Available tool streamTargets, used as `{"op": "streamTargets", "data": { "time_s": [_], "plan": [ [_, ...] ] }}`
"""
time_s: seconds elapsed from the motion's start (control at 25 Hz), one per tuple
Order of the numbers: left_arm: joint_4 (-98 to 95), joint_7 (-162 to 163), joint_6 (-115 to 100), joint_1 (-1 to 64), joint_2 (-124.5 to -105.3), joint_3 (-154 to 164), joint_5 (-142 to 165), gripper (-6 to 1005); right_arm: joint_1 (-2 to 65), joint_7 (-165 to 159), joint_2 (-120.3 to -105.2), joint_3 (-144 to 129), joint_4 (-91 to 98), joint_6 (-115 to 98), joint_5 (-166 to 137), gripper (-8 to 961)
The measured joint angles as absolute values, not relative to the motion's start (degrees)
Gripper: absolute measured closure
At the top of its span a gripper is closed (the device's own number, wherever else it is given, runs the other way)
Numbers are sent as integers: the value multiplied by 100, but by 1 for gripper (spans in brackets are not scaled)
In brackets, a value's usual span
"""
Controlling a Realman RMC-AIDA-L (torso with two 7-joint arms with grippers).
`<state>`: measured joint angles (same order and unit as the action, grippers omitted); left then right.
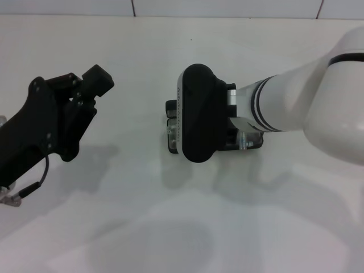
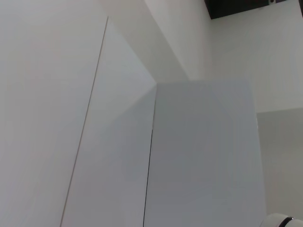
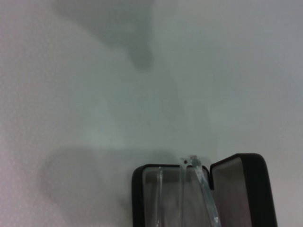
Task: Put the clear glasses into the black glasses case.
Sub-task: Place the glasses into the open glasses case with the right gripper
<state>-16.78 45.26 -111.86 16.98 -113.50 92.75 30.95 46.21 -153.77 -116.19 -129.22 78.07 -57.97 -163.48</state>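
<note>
White and unmarked, the surface filled the head view, with a pale tiled wall along its far edge. Directly under the right claw, which hung low at the middle of the surface on its white arm, sat the black glasses case, mostly hidden by the claw's black housing; only dark corners of it showed just beyond the housing on either side. Whether this claw's fingers were spread or closed could not be told, since the housing covered them.

From the right wrist camera the case was seen open, its lid raised beside the tray and grey lining visible. The clear glasses lay inside the tray, their thin transparent arms running along the case's length, one hinge end poking just above the case's rim.

Well apart from the right claw, off to the left side, the left claw hovered above the bare surface, holding nothing; its black fingers appeared drawn together, pointing toward the far wall.
</note>
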Motion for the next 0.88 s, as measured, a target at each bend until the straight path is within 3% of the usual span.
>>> {"op": "streamTargets", "data": {
  "time_s": [0.44,0.88],
  "plan": [
    [-1662,4526,-11167,1712,-11356,9272,3102,965,4650,-15464,-11619,-13018,7664,-5608,-16342,877],
    [-1659,4526,-11172,1678,-11365,9272,3103,965,4592,-15459,-11619,-13104,7831,-5650,-16378,703]
  ]
}}
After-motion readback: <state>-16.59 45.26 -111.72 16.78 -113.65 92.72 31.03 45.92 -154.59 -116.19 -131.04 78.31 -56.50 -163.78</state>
